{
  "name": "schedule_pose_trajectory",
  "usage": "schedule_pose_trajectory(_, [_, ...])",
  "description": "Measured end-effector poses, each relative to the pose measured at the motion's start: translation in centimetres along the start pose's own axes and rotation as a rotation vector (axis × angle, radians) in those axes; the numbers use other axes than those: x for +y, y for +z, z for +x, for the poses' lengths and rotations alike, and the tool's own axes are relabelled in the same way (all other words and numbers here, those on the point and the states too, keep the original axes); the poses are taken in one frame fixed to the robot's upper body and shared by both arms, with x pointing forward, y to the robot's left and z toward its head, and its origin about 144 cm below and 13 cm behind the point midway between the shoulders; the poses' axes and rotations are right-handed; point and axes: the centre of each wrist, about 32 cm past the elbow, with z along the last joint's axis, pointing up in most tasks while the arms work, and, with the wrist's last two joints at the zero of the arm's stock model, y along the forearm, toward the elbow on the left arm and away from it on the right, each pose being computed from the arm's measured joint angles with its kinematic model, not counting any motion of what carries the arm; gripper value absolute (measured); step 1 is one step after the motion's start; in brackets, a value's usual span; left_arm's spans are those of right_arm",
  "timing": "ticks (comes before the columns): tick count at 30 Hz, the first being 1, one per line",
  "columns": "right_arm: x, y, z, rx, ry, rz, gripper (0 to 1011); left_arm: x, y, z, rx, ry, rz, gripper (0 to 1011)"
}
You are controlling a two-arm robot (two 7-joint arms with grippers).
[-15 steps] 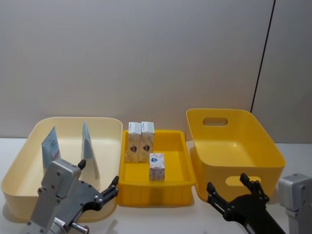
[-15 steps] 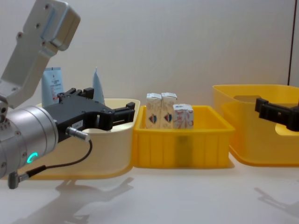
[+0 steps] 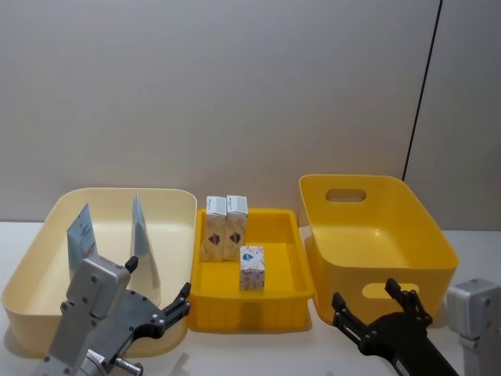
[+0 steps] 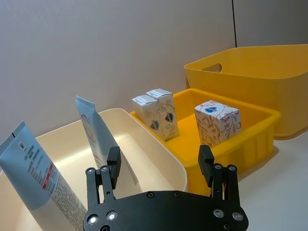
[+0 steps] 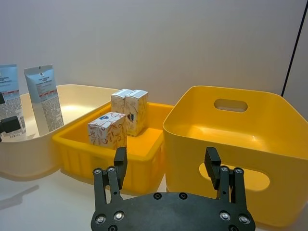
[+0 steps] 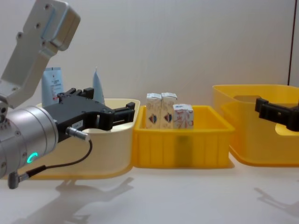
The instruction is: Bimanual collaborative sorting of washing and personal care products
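Left tool (image 3: 159, 278) released | right tool (image 3: 365, 293) released | cartons (image 3: 225, 229) ahead between both, untouched, in yellow tray (image 3: 243, 309)

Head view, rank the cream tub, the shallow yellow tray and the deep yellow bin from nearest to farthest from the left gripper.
Measured from the left gripper, open, low on the left:
1. cream tub, on the left, with the gripper at its near right corner.
2. shallow yellow tray, in the middle.
3. deep yellow bin, on the right.
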Motion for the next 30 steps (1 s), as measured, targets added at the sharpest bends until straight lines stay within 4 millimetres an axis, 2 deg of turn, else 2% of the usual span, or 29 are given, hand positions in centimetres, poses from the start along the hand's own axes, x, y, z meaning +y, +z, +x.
schedule_pose_trajectory(30, [0.0, 0.0, 0.0, 0.0, 0.0, 0.0, 1001, 0.0, 0.0, 0.0, 0.0, 0.0, 0.0, 1003])
